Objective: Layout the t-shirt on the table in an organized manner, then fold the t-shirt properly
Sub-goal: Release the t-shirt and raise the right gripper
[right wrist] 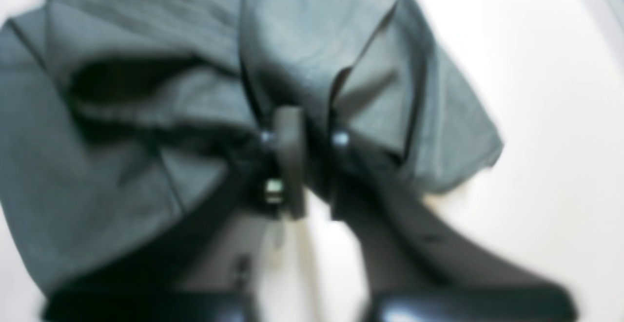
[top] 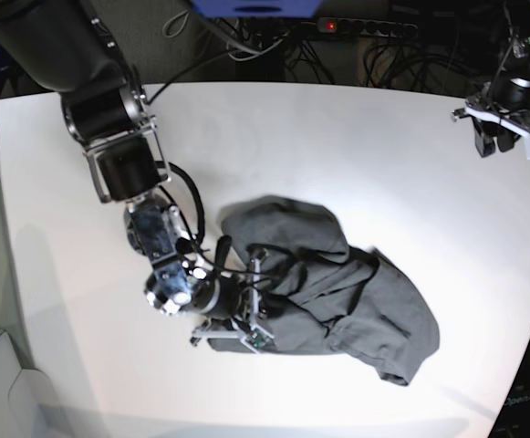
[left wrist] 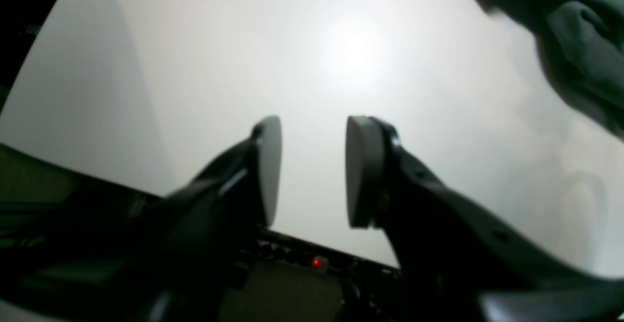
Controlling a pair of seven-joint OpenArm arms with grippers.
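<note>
Counter: I see the big white matte counter [top: 356, 137] carrying everything.
Shirt: the dark charcoal-grey cloth t-shirt [top: 337, 292] lies crumpled in a heap near the counter's middle, not spread flat.
Right arm: my right gripper [right wrist: 312, 166] has its jaws still closing at a bunched fold of the shirt.
Left arm: my left gripper [left wrist: 313, 171] hangs over bare counter, jaws apart, empty, well away from the shirt.
Progress: I judge layout barely begun; spreading and all folding remain.
</note>
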